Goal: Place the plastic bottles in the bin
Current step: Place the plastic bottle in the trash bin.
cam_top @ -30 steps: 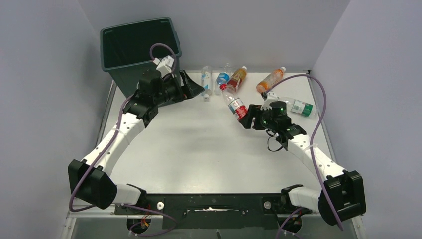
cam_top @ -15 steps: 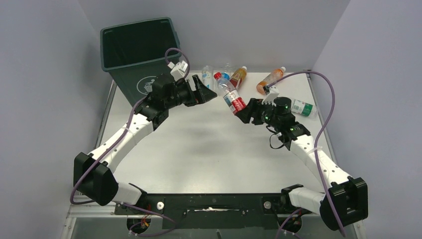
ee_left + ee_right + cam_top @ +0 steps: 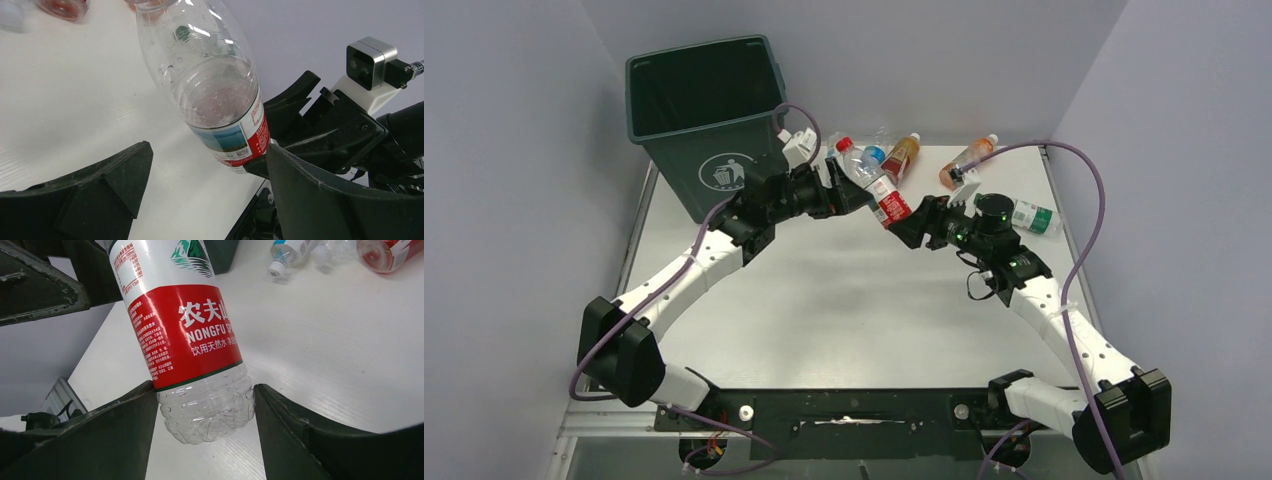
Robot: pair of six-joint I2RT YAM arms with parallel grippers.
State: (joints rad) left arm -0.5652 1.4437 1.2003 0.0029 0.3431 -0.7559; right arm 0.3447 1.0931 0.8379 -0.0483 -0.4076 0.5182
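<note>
Pinching the clear base of a red-labelled bottle (image 3: 185, 330) between its fingers, the right gripper (image 3: 202, 392) holds it tilted above the table (image 3: 824, 300), with the cap aimed toward the bin (image 3: 714, 140). The left gripper (image 3: 206, 150) is spread wide close to the same bottle's upper body; whether it touches is unclear. The bin stands at the far left corner. Other bottles (image 3: 969, 160) lie along the table's back edge.
</note>
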